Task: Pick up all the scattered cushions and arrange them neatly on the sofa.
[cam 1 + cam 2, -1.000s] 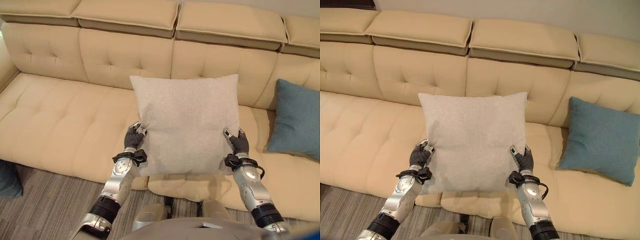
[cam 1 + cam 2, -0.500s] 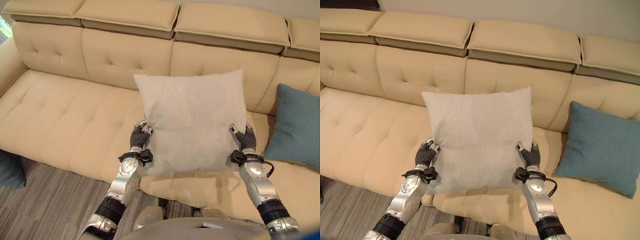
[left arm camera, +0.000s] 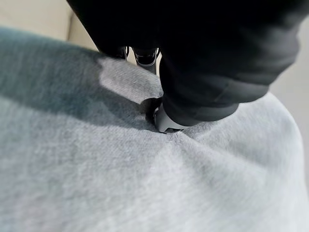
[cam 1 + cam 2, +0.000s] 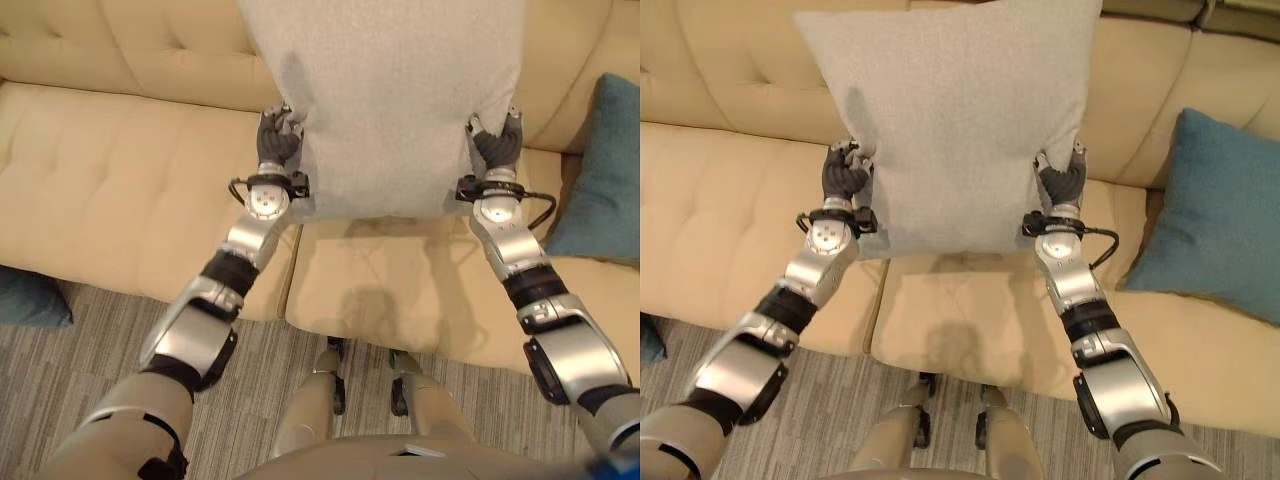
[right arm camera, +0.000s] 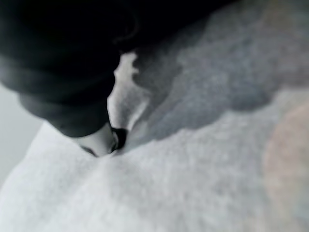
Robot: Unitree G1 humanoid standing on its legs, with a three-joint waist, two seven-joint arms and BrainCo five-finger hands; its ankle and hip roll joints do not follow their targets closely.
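Cream tufted fabric sofa (image 4: pixel 720 200): teal square cushion (image 4: pixel 1210 220) already propped at its right end. Light grey square cushion (image 4: pixel 950 110) held upright above the seat, not yet placed. Left hand (image 4: pixel 843 178) and right hand (image 4: pixel 1060 180) each pinch a lower side edge, fingers curled into cloth.

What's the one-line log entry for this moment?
phase: carrying to sofa | held: grey cushion, above seat | left hand: pinching its edge | right hand: pinching opposite edge | placed: blue cushion
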